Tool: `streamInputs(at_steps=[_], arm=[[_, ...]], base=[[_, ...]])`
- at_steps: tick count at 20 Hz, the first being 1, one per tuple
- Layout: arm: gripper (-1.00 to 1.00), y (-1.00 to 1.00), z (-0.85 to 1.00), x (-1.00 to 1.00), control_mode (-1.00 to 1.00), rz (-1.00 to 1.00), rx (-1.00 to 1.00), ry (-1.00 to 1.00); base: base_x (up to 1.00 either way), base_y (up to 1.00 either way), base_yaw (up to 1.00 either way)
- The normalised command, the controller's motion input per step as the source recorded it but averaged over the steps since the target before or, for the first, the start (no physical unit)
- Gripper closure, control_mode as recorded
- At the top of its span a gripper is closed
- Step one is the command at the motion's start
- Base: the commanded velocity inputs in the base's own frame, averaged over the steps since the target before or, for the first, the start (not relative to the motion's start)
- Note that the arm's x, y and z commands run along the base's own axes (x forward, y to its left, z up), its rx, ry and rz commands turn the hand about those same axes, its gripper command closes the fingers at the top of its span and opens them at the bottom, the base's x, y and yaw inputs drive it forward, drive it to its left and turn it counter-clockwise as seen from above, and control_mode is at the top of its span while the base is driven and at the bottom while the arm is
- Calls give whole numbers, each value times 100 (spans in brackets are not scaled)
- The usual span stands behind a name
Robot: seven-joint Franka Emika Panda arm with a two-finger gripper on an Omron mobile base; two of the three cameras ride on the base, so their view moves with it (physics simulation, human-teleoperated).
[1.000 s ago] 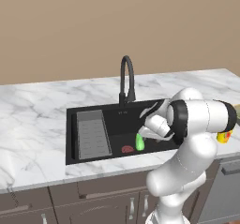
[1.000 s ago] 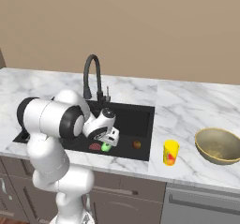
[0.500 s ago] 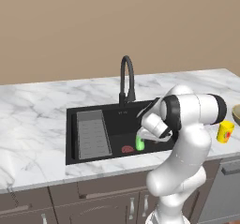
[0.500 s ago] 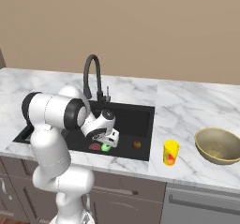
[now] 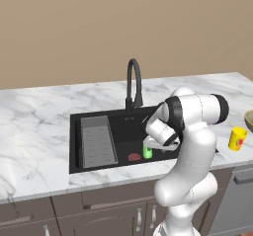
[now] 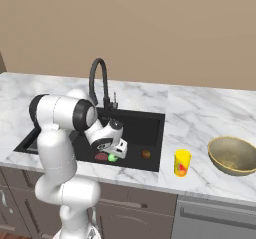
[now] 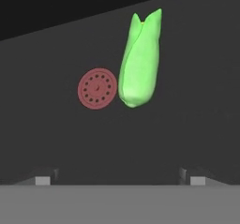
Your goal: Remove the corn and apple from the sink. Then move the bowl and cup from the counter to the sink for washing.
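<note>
directly ahead of my gripper (image 7: 120,181), jaws spread wide and empty, the corn (image 7: 139,63) lies on the sink (image 5: 123,126) floor beside the red drain (image 7: 97,88). its long axis points away from me, tips farthest.

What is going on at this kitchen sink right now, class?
A white robot arm has reached down into the black sink, its open pincer hanging just above the green corn. The corn lies on the sink floor beside a round red drain, not yet gripped. The small apple sits further along in the sink. On the counter, the yellow cup and the tan bowl wait untouched.
</note>
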Motion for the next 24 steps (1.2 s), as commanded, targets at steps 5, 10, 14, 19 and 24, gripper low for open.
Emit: streamInputs(at_steps=[5,10,14,19,24], arm=[[-100,0,-18,8,-100,0,-2,0],[-100,0,-18,6,-100,0,-1,0],[-100,2,-14,9,-100,0,0,-1],[-100,2,-12,11,-100,0,0,-2],[-100,3,-13,10,-100,0,0,-2]], base=[[0,0,0],[0,0,0],[0,0,0],[0,0,0],[0,0,0]])
